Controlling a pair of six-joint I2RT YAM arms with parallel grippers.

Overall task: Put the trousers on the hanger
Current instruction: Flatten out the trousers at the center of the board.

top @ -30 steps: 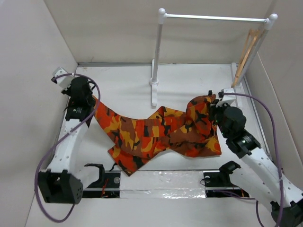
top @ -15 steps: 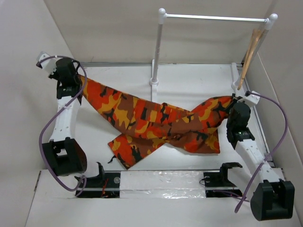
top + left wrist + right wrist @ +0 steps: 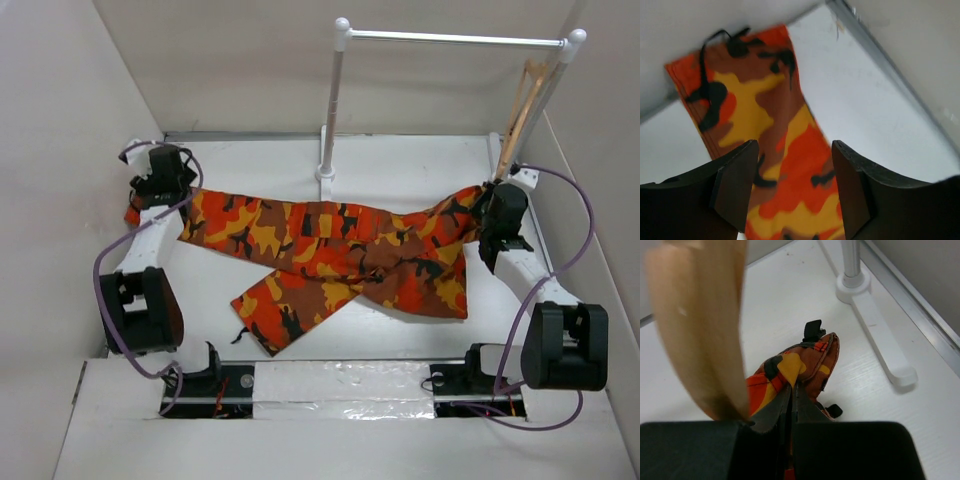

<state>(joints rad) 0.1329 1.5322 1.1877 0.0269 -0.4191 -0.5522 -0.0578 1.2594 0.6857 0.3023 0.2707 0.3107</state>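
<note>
Left fingers (image 3: 735, 185) gape above trousers (image 3: 330, 250); right fingers (image 3: 772, 411) pinch them

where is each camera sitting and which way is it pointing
Top external: above and behind the arms, looking down at the table, trousers, rail and hanger; both arms show.
Left wrist: on the left arm, facing down past the open left gripper onto one end of the trousers.
Right wrist: on the right arm, looking along the right gripper, shut on the trousers, hanger blurred beside it.
Shared: top and right wrist both show the hanger.
</note>
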